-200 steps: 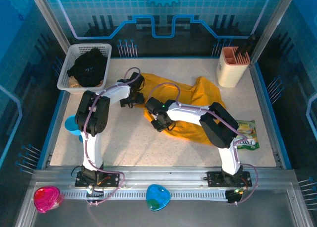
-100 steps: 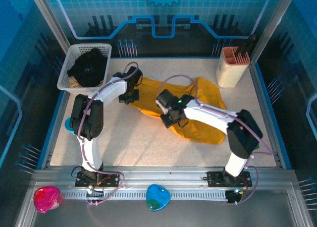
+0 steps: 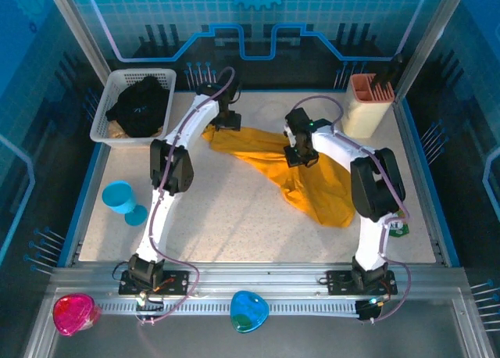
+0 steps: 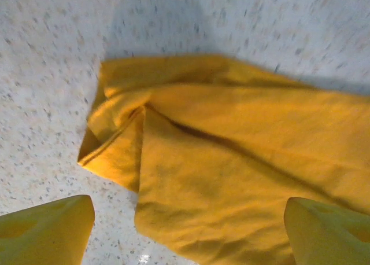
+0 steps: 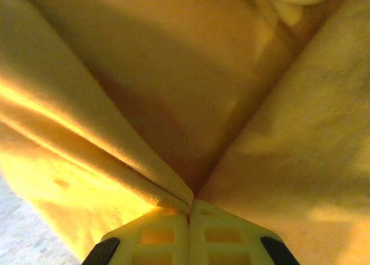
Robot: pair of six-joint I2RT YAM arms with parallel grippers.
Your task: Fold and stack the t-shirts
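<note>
Pinching yellow t-shirt (image 5: 173, 74), right fingers (image 5: 150, 239).

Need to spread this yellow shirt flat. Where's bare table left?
The widest bare patch is the near-centre table, between the left arm and the yellow t-shirt. A narrower strip runs along the far edge, from the left gripper to the utensil holder. Crowded: the right side, under t-shirt and right arm; the white basket takes the far-left corner.

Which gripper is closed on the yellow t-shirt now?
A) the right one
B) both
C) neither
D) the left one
A: the right gripper pinches a fold of the yellow t-shirt, while the left gripper has its fingers wide apart above the cloth.
</note>
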